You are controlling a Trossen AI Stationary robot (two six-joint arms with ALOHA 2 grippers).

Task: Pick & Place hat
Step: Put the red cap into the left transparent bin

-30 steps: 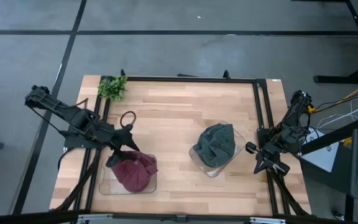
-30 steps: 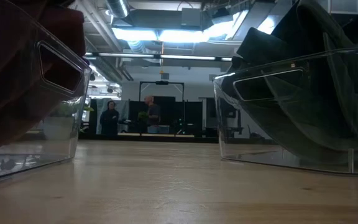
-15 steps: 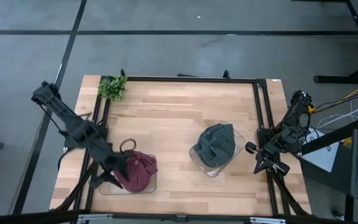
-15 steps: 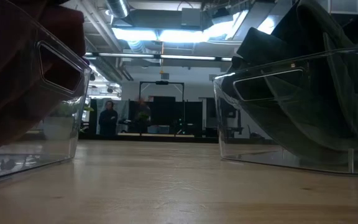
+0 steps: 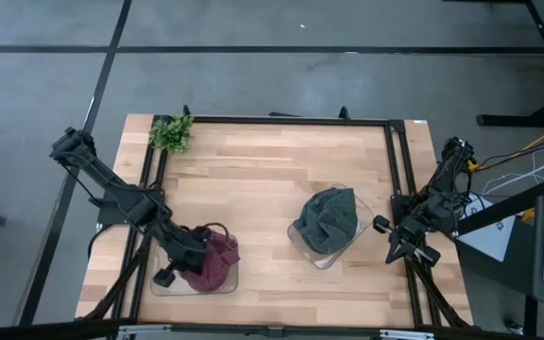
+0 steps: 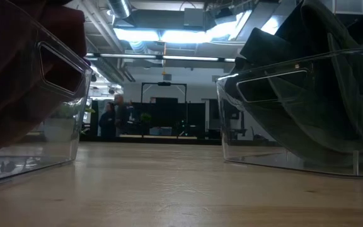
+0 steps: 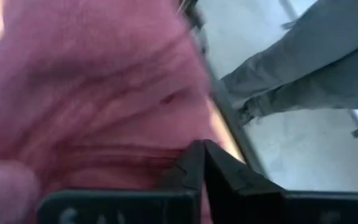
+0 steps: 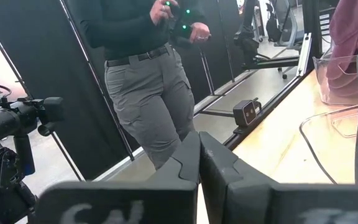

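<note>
At about 8 o'clock on the tabletop point(image 5: 272, 189), the left claw point(image 5: 189, 253) has its fingers pressed together and sits at the near-left edge of the maroon hat point(image 5: 213, 264), which lies bunched in the left clear bin point(image 5: 227, 285). The left wrist view shows the fingertips meeting with maroon cloth right behind them; whether a fold is actually pinched cannot be told.

My worry: if the fingers caught only a thin fold, or none, a lift could let the hat slide free, or the cloth could snag the light bin's wall and drag it along.

At about 4 o'clock a grey-green hat point(image 5: 329, 219) fills the right clear bin point(image 5: 359, 244). At 3 o'clock, above the tabletop near its edge, the right claw point(image 5: 421, 223) waits, closed and empty.

The high view gives the whole layout; only the left wrist view shows the cloth at the fingertips. The low view shows the bins' walls, not the claws. Both wrist views show a person point(image 8: 148, 81) standing beside the rig.
</note>
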